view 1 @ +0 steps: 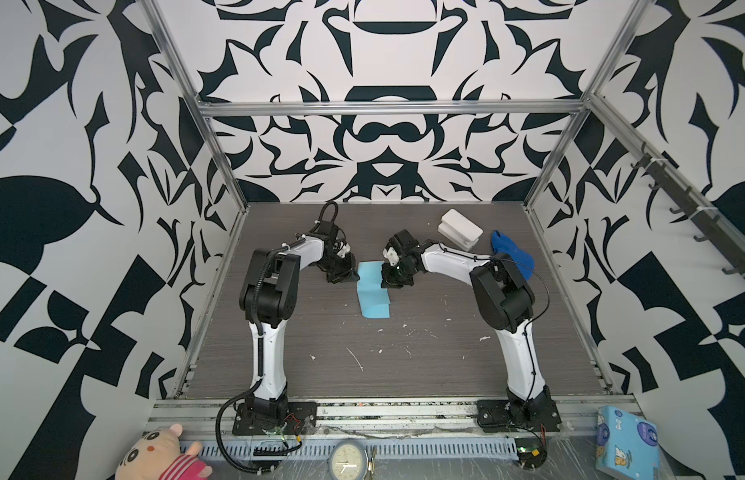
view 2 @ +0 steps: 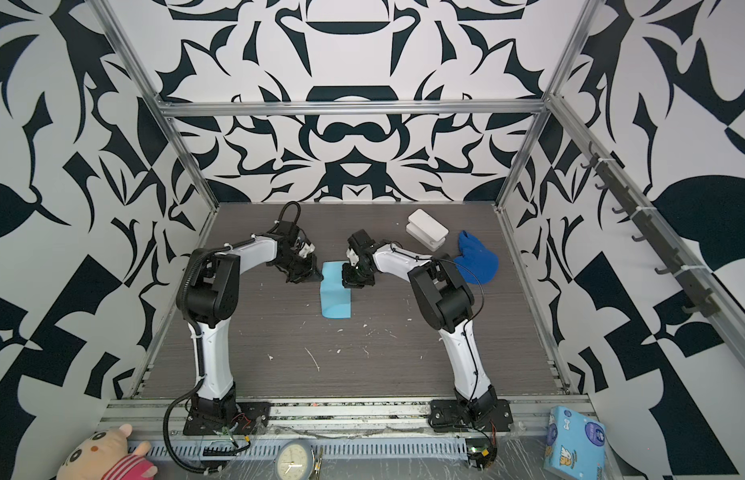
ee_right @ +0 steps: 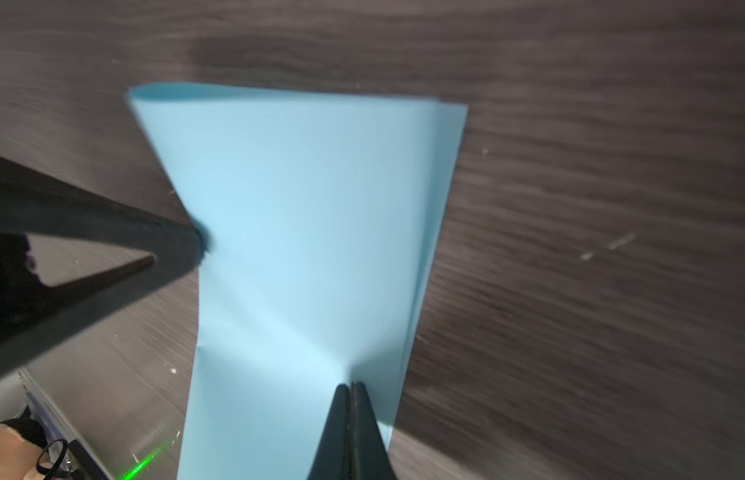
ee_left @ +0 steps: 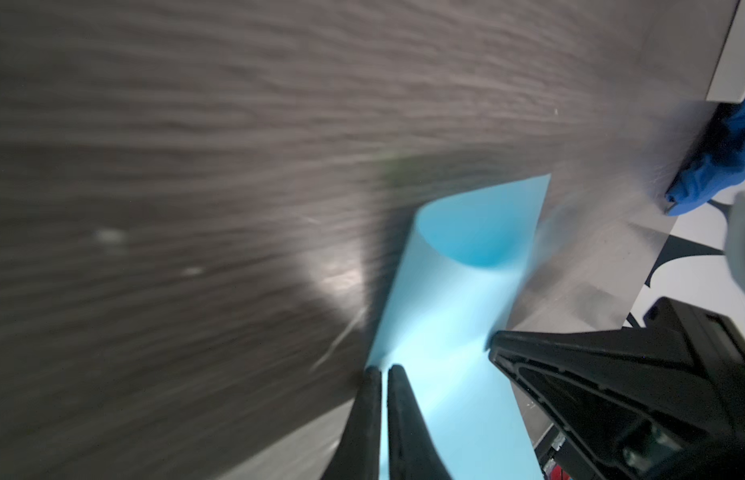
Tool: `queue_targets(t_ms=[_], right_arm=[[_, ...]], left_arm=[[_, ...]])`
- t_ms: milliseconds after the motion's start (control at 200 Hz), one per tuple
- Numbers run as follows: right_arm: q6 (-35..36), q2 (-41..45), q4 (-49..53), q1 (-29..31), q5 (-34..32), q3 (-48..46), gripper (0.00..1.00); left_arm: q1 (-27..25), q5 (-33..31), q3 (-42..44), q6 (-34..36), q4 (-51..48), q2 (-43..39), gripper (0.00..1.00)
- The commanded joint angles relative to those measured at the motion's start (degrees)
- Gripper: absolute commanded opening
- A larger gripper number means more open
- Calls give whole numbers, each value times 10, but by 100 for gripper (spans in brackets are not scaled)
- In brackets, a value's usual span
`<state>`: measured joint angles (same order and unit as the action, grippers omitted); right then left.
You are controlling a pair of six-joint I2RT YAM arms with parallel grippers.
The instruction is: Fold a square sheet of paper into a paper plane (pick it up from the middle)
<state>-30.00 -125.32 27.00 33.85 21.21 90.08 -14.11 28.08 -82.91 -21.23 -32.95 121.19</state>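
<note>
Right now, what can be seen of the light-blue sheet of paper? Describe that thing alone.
The square sheet of paper is thin, matte, plain light blue and unmarked. It is doubled over loosely into a long band. One long side is a soft rounded bend, not creased flat, and the two free edges on the other side sit slightly offset. It is toward the back middle of the table. The left gripper pinches the bent side. The right gripper is shut on it near the free edges, with wrinkles fanning from its tips.

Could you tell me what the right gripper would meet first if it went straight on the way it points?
The right gripper, shut on the square sheet of paper, would likely push into that sheet; beyond it only the table shows.
</note>
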Motion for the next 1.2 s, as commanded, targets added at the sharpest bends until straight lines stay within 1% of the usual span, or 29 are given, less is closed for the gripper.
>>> queue_targets(t_ms=[0, 65, 140, 240, 305, 405, 570, 755, 880, 1000, 1195], right_arm=[[5, -35, 67, -4, -78, -34, 0], [5, -35, 67, -4, -78, -34, 0], [4, -34, 66, -3, -78, -33, 0], [4, -34, 63, -3, -75, -32, 0], [4, -34, 63, -4, -76, -32, 0], [2, -33, 60, -4, -76, -34, 0], [3, -35, 59, -4, -75, -35, 0], [3, -35, 58, -4, -74, -33, 0], [4, -35, 58, -3, -74, -33, 0], [7, -34, 58, -4, -74, -33, 0], [8, -30, 55, -4, -76, -35, 0]], left_arm=[[31, -43, -7, 22, -30, 16, 11], [33, -28, -7, 21, -11, -1, 11], [26, 7, 1, 8, 30, -24, 11], [6, 32, 23, -11, 88, -48, 11], [-8, 41, 31, -13, 106, -50, 11], [-18, 36, 31, -13, 108, -36, 11], [-18, 30, 16, -12, 102, -17, 10], [-17, 17, -25, -6, 69, 23, 10], [-15, -5, -46, 5, 44, 42, 9], [-5, -31, -55, 20, 24, 42, 9], [19, -58, -43, 36, 4, 25, 9]])
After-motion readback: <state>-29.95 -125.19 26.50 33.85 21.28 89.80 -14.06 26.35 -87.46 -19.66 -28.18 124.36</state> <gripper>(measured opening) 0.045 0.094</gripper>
